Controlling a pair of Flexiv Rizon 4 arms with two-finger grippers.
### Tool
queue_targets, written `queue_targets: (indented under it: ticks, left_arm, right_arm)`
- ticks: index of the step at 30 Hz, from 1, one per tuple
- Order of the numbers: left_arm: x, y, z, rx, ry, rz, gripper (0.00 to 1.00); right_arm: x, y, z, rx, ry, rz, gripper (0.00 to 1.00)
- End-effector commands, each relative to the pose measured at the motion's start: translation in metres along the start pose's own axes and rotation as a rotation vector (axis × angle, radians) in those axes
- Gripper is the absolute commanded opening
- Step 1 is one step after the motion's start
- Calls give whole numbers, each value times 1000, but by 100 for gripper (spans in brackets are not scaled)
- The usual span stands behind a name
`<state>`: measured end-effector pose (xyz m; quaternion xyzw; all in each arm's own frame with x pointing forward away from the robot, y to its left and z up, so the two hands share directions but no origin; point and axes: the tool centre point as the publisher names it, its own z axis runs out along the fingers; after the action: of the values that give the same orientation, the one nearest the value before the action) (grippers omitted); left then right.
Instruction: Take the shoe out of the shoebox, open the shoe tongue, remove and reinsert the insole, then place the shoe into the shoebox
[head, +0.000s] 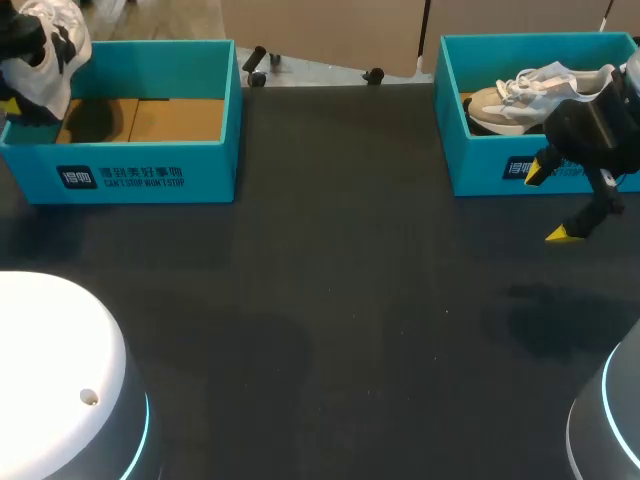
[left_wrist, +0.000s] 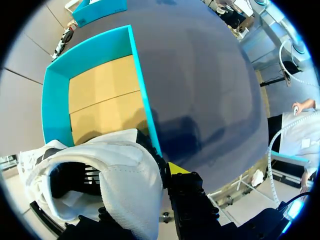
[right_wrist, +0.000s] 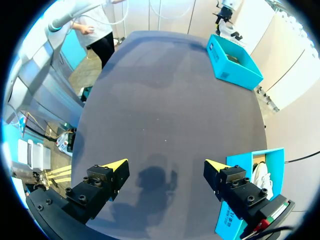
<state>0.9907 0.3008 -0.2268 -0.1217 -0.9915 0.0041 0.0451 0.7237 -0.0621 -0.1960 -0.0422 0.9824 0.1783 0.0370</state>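
Shoe (left_wrist: 125, 175) – white upper with a dotted seam, dark lining inside – clamped in left gripper (left_wrist: 137, 192). One yellow fingertip (left_wrist: 177, 169) shows against its side; the other finger is hidden behind the upper.

The shoe hangs above the left shoebox (head: 150, 175), over the end farthest from the other box and clear of the box floor.

Left shoebox: teal walls, brown cardboard floor showing, lid off. Black print (head: 120, 178) on its front wall, a small logo block plus two lines of text.

Table (head: 350, 300) is dark and matte, running out from the left shoebox toward the far side.

Right gripper (head: 550, 203) is well apart from the left shoebox, across the table. Fingers are spread wide with nothing between them, hovering over the tabletop.

Second shoebox (head: 480, 170) sits just behind that gripper, same teal as the left shoebox. A second shoe (head: 510, 95) lies inside it – beige and white, white laces. The print on its front wall is partly covered by the right arm.
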Motion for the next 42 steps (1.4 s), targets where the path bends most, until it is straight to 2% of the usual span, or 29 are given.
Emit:
queue_targets:
  ticks: [1, 17, 18, 25, 29, 31, 36, 42]
  left_arm:
    - [-11, 3, -8, -10, 71, 0, 0]
    - [-11, 3, -9, -15, 69, -12, 0]
    - [-11, 3, -9, -36, 64, 7, 0]
    - [-13, 14, -13, -90, 65, 297, 0]
    - [-15, 21, -18, -77, 56, 425, 0]
    - [-16, 26, -20, -41, 70, 511, 0]
    - [-20, 31, -23, -49, 116, 710, 0]
    - [-24, 37, -20, -125, 165, 983, 0]
  right_arm:
    - [-1, 0, 1, 3, 1, 0, 100]
    - [-1, 0, 1, 3, 1, 0, 100]
    - [-1, 0, 1, 3, 1, 0, 100]
    - [-1, 0, 1, 3, 1, 0, 100]
    - [-1, 0, 1, 3, 1, 0, 100]
    - [-1, 0, 1, 3, 1, 0, 100]
    - [-1, 0, 1, 3, 1, 0, 100]
    - [-1, 0, 1, 3, 1, 0, 100]
